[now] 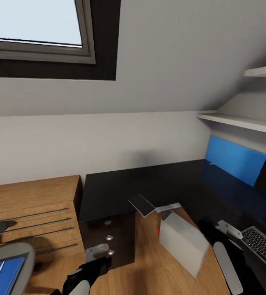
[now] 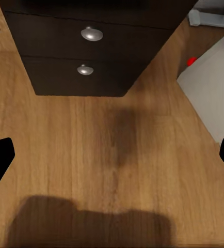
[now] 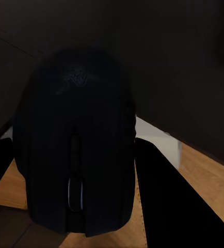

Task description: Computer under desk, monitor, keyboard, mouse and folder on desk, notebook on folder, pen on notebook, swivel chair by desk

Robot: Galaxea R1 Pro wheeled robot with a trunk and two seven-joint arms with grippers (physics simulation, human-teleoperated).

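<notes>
Right end effector (image 3: 83, 170) clamps the mouse (image 3: 76, 144) between its fingers, carried above the desk (image 1: 149, 180) edge, presumably for placing near the keyboard (image 1: 264, 246), which lies just beside it. Left end effector (image 2: 112, 155) hangs wide open, empty, over the floor (image 2: 91, 155); its wrist view reveals the computer's (image 2: 210, 93) red dot.

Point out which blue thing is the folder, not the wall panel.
The folder lies flat on the swivel chair seat, lower left; the blue panel stands upright behind the desk.
</notes>
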